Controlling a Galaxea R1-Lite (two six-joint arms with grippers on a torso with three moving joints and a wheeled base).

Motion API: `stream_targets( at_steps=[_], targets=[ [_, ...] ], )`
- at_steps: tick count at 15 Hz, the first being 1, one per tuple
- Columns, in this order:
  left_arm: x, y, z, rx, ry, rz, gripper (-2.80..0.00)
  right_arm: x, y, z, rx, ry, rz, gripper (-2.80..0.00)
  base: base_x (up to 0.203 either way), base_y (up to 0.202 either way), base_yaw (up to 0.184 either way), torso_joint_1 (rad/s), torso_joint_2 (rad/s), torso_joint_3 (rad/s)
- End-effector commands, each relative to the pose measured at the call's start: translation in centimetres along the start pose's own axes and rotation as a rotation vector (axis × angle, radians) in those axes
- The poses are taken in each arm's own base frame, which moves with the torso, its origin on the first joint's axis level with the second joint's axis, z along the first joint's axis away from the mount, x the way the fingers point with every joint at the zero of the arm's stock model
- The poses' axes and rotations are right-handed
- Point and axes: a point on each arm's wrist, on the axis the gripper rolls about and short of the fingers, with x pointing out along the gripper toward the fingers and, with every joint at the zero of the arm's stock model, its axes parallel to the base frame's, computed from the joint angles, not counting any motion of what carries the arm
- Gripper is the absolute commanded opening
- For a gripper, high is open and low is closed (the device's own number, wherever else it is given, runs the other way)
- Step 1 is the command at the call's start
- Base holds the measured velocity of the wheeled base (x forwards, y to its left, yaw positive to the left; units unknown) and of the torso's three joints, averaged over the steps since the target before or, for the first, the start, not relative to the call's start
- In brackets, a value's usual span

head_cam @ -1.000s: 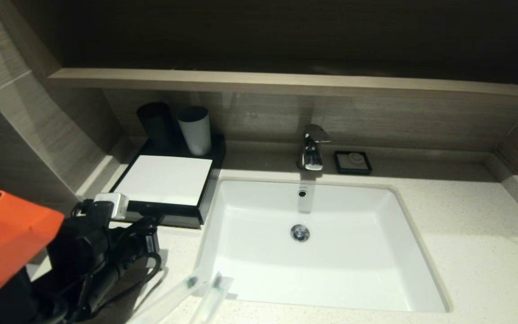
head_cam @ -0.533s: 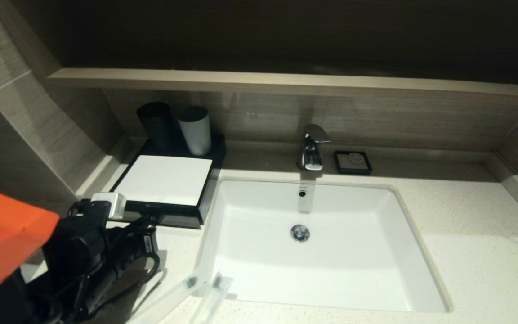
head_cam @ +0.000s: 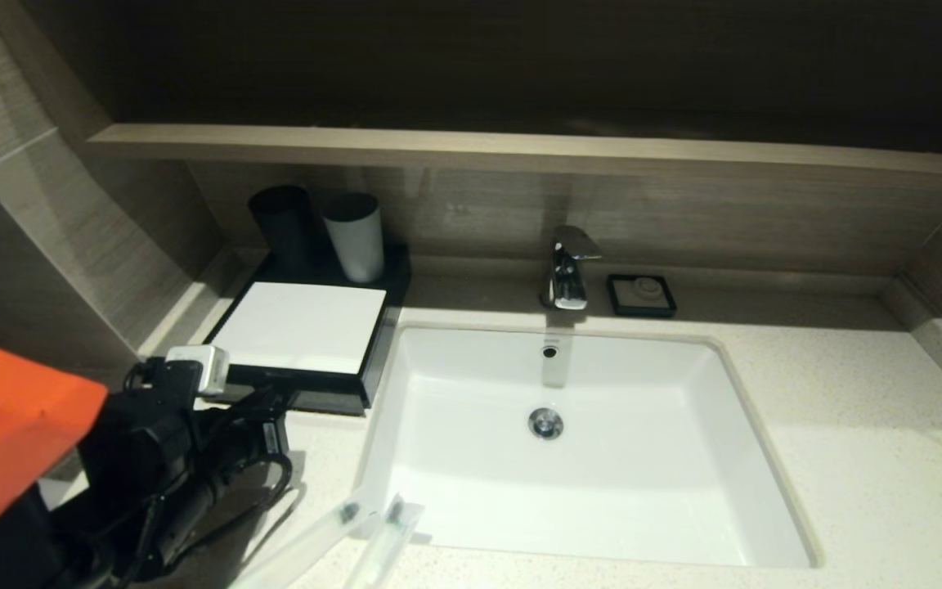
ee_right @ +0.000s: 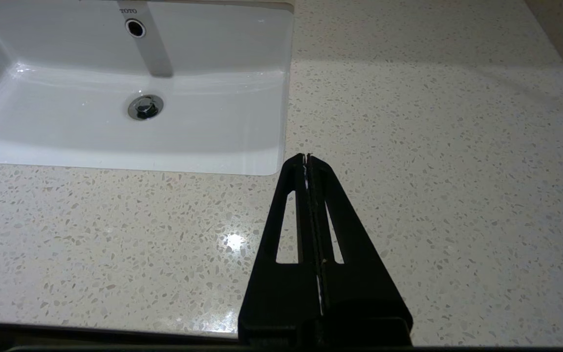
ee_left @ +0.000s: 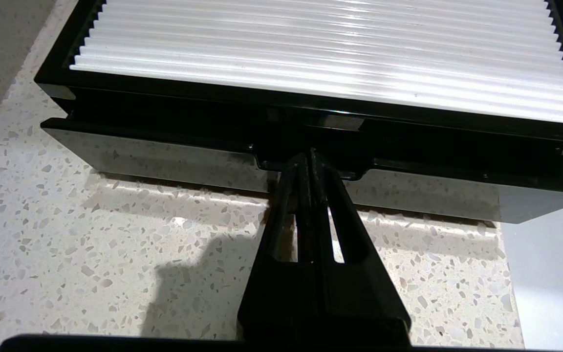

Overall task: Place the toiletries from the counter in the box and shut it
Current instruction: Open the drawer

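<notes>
- Counter point(head_cam: 847, 425) of speckled stone fills the lower half of the head view, with the white basin point(head_cam: 602, 523) sunk in its middle.
- Box point(head_cam: 299, 327), black with a white top panel, sits at centre left; its drawer point(ee_left: 164, 161) stands slightly pulled out.
- Left gripper point(ee_left: 309, 157) is pressed shut, its tips at the notch in the drawer's front edge; I can't tell whether they hook it.
- Right gripper point(ee_right: 307, 157) is also closed, parked over bare counter.
- Two clear sachets point(head_cam: 332, 536) lie at bottom centre, beside the basin rim.
- My worry: pulling with a poor hook, the tips slip off, or the whole box drags forward.
</notes>
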Motion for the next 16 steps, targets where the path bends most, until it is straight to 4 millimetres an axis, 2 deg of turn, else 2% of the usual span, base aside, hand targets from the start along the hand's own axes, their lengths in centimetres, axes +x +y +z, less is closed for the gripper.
stream_targets(
  at_steps=[1, 16],
  targets=[
    [0.23, -0.05, -0.14, -0.003, 0.0, 0.002, -2.8, 0.0, 0.0, 0.0, 0.0, 0.001, 0.0, -2.8, 0.0, 0.0, 0.0, 0.0, 0.0, 0.0],
    [0.83, -0.22, -0.02, -0.003, -0.011, 0.002, -2.8, 0.0, 0.0, 0.0, 0.0, 0.001, 0.0, -2.8, 0.0, 0.0, 0.0, 0.0, 0.0, 0.0]
  ],
)
